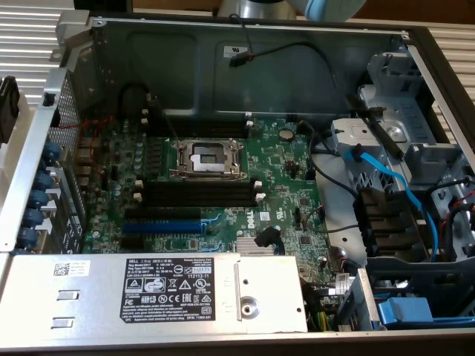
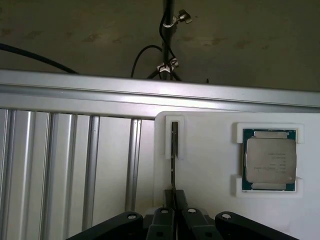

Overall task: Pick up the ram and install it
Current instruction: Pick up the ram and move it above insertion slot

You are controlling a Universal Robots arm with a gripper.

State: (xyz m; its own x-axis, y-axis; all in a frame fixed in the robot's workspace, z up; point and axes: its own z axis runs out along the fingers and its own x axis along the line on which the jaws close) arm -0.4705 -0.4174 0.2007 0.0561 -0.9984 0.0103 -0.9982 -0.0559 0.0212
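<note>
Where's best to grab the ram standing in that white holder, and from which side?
The ram stands on edge in the white holder's narrow slot, only its upper edge free, so I'd pinch the two flat faces there, coming straight down from above.

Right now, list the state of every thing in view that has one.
gripper, shut on the ram.
ram, on edge in the white holder slot, gripped.
processor chip, lying flat in a recess of that holder.
memory slots, empty.
blue expansion slot, empty.
computer case, open.
</note>
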